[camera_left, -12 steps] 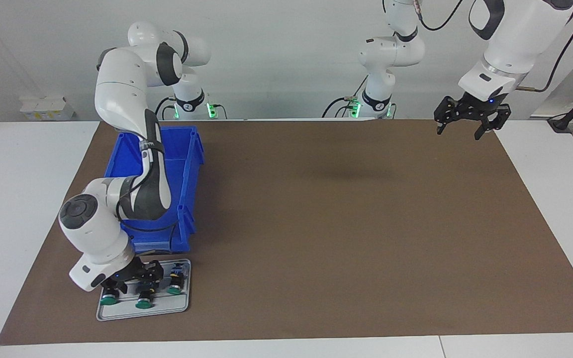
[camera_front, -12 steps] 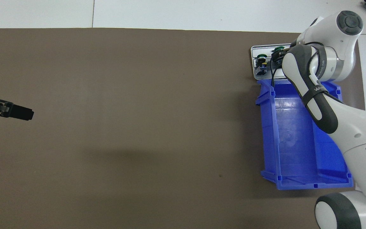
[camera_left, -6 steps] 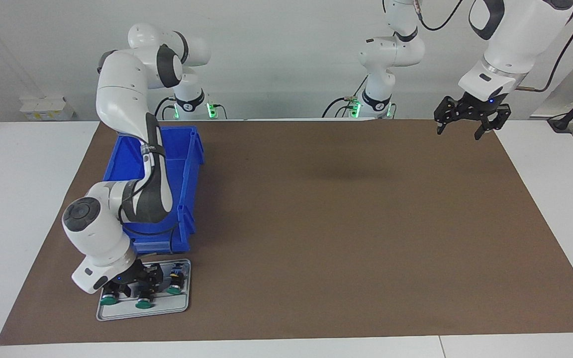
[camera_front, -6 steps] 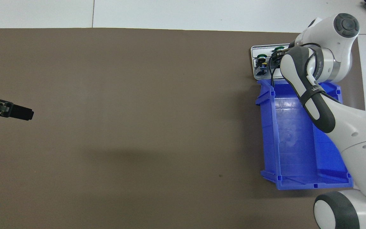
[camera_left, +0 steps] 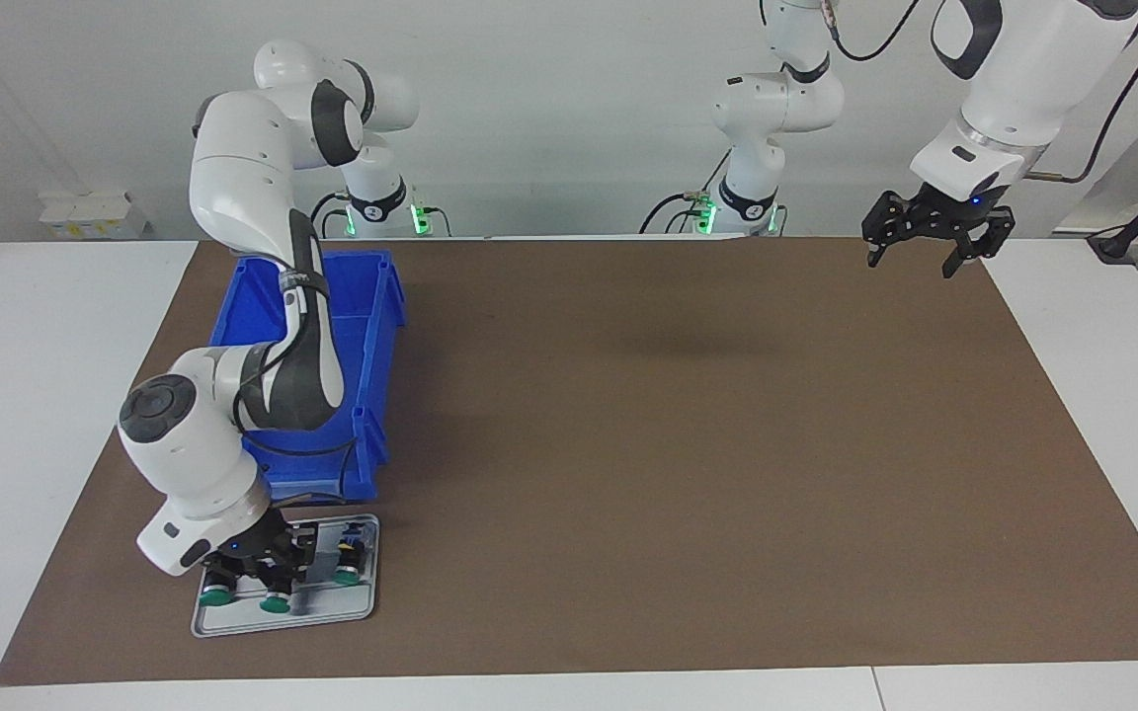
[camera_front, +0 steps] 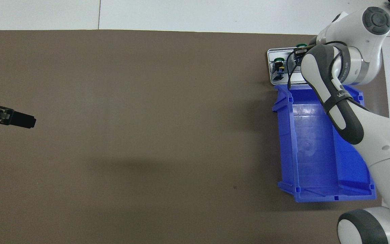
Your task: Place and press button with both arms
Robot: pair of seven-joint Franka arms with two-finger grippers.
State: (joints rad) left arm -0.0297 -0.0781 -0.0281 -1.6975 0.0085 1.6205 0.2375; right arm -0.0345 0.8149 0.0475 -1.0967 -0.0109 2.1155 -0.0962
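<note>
Blue bin (camera_left: 371,296) – glossy moulded plastic, rectangular, ribbed walls, open top – sits on matte brown mat (camera_left: 678,444) at right arm's end, just robot-side of right gripper's fingers.

Right gripper (camera_left: 268,573) low over tray (camera_left: 332,614) – flat grey metal, rounded corners, raised rim, farther from robots than bin and nearly touching it. Fingers drawn in around middle button (camera_left: 276,598); contact itself too small to confirm, looks clamped on its black body. Btn lies on its side, long axis running away from robots, round green cap pointing away, at fingertips' outer end.

Two more alike, same heading: one (camera_left: 214,594) just beside fingers toward table's end, one (camera_left: 349,568) beside fingers toward mat's middle, blue-grey terminal end toward bin.

Left gripper (camera_left: 928,245) waits, raised over mat corner at left arm's end, well apart from tray – fingers spread, nothing between. In overhead view it shows as black bar (camera_front: 12,118).
</note>
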